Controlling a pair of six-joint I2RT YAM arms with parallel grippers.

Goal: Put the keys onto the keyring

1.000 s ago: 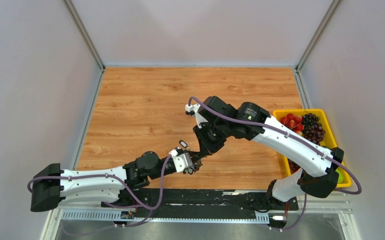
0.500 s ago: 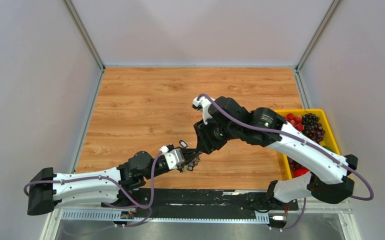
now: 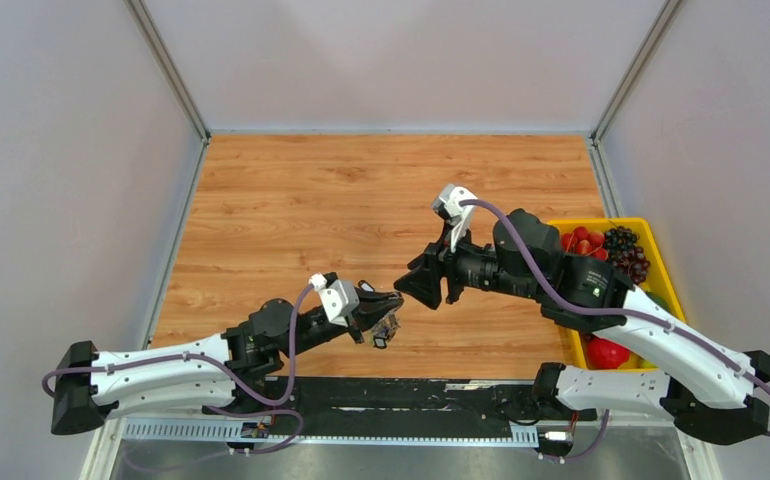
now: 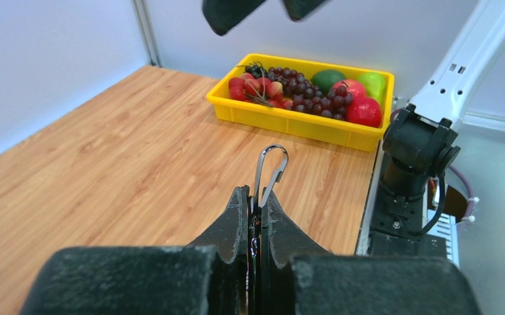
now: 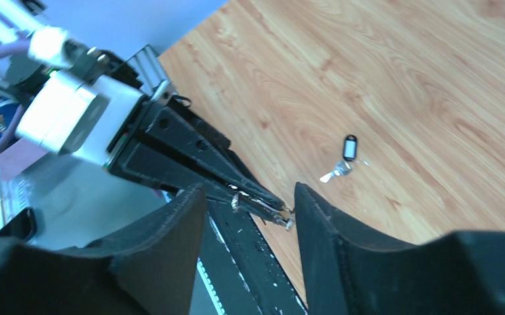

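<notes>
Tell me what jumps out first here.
The left gripper, shut on the thin silver keyring, faces the open right gripper above the table near its front edge. A yellow tray of fruit sits at the right edge, and a black-tagged key lies on the wood.

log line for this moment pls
left gripper: shut on keyring | right gripper: open, nothing held | black-tag key: on table

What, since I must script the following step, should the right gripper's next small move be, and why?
Probably swing the right gripper down toward the keyring at the left gripper's fingertips, then close on it. Its jaws stand open with nothing held, while the left gripper is shut on the keyring, whose loop sticks out past the fingertips, seemingly ready to be gripped.
</notes>
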